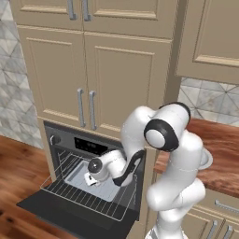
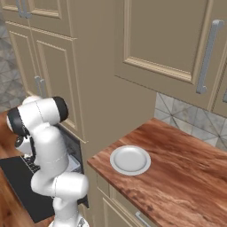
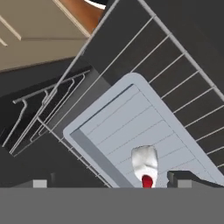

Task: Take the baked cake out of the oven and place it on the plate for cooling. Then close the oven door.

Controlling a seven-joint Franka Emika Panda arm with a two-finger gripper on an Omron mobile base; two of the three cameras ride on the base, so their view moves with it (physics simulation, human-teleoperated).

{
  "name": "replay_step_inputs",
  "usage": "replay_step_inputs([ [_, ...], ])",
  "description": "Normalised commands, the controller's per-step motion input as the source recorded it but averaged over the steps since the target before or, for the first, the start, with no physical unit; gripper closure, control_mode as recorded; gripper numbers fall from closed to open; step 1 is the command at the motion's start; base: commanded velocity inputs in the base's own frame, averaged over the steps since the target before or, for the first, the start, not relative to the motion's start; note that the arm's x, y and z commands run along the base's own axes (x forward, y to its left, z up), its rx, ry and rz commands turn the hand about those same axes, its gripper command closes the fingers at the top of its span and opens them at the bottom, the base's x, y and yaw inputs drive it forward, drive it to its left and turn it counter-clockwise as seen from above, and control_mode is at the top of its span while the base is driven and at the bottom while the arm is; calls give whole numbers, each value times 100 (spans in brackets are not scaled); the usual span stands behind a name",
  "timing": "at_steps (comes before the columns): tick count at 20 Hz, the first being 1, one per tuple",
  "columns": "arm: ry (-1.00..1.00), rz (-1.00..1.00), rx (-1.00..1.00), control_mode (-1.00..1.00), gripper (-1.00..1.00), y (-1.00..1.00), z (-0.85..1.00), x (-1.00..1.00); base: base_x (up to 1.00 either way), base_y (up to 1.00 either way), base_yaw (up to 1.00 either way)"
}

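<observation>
light: even, bright, no clear source | shadows: faint | glare: none | blur: none, slightly coarse rendering | edges: undistorted

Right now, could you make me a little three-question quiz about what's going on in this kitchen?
1. True or false: the oven door is shut.
2. Where does the baked cake sit? A) on the plate B) on a grey tray on the pulled-out wire rack C) on the floor
3. Fill in: the gripper hangs over the cake with its jaws ____.

Key: 1 false; 2 B; 3 open.
</observation>
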Motion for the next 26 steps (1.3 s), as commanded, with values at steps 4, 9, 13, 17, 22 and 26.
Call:
replay_step_inputs([
  [4, -1, 1, 0, -100, -100, 4, -18, 31, 0, 0, 0],
  [9, 0, 0, 0, -100, -100, 0, -25, 40, 0, 0, 0],
  [13, 0, 0, 0, -100, -100, 6, -24, 28, 0, 0, 0],
  [17, 0, 1, 0, -100, -100, 25, -28, 4, 0, 0, 0],
  [22, 0, 0, 0, -100, -100, 21, -21, 7, 0, 0, 0],
  [26, 0, 0, 4, -100, -100, 2, -9, 32, 0, 0, 0],
])
